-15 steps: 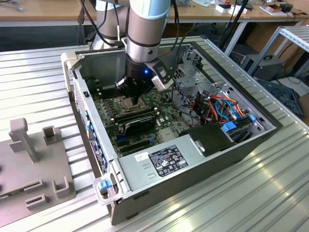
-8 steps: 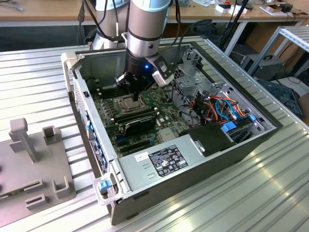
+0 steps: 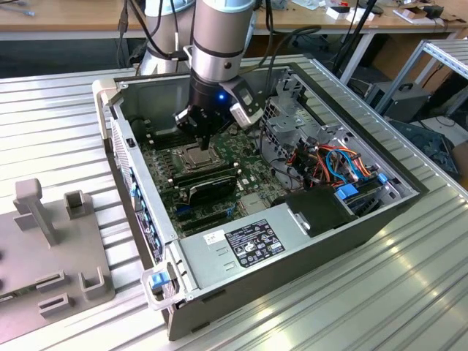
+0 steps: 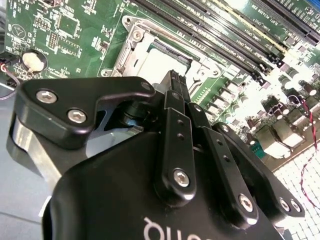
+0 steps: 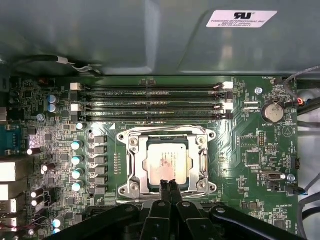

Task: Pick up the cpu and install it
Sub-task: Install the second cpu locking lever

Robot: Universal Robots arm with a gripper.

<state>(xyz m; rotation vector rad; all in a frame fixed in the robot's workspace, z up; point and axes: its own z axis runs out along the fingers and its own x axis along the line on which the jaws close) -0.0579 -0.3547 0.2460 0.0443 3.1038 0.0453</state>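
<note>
In the exterior view you see the black pincer (image 3: 202, 133) hanging just above the small square silver-grey cpu (image 3: 196, 155), which lies in the metal-framed socket (image 3: 207, 161) on the green motherboard (image 3: 248, 179) inside the open grey computer case (image 3: 292, 252) on the ribbed metal table (image 3: 380, 292).

In the second wrist view, your pincer's fingers (image 4: 176, 107) stand pressed together, holding nothing, over the socket (image 4: 131, 56).

In the first wrist view, the cpu (image 5: 166, 161) sits flat and square in the socket's frame (image 5: 131, 165), its dull metal top glinting, with the fingertips (image 5: 165, 186) over its near edge.
</note>
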